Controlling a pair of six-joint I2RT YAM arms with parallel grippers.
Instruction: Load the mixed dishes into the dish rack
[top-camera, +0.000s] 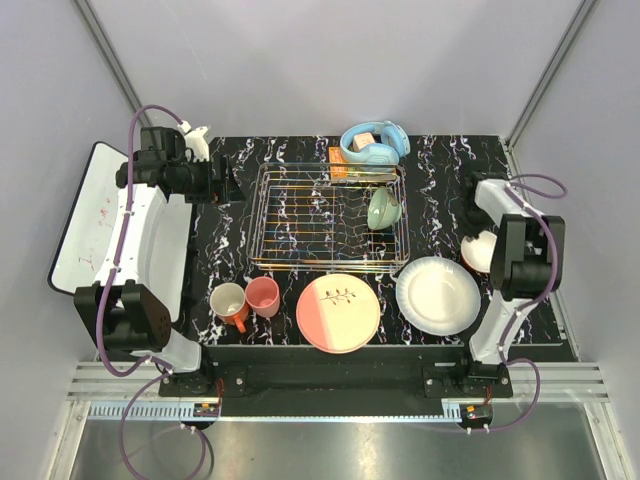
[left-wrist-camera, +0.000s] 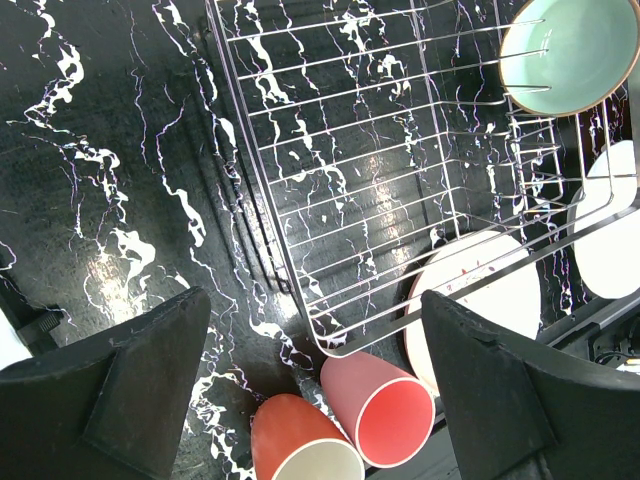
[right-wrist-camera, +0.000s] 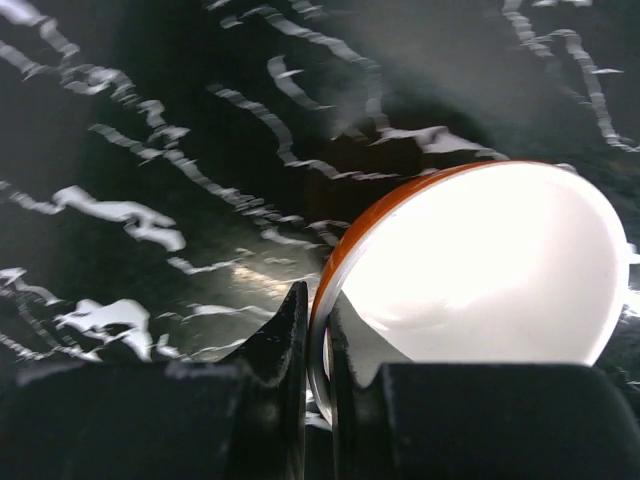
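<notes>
Right gripper (right-wrist-camera: 318, 310) nearly closed, matte black fingers pinched on thin rim of orange bowl (right-wrist-camera: 480, 270). Bowl round and glossy, orange outside, plain white inside, one finger on each face of the rim. Located at right edge of table (top-camera: 450, 170), outside rack (top-camera: 262, 200), partly hidden under right arm in top view.

Left gripper (left-wrist-camera: 315, 300) wide apart, nothing held, above table just left of rack.

Table: black, glossy, white marble veining.

Rack: rectangular, silver wire grid, raised rim, upright tines. Contents: green bowl (top-camera: 382, 208) only, pale glazed, brown-edged rim, tilted on its side among tines at right end.

Along near edge of table, outside rack, left to right:
- mug (top-camera: 229, 303), cream inside, orange handle, upright;
- cup (top-camera: 263, 296), salmon pink, smooth, no handle, touching or just beside mug;
- pink-and-cream plate (top-camera: 338, 313), flat, round, leaf sprig at centre;
- white plate (top-camera: 438, 295), flat, round, plain, just beside the former.

Headphones (top-camera: 375, 143), light blue, behind rack. White board (top-camera: 90, 215), red marks, left of table.
</notes>
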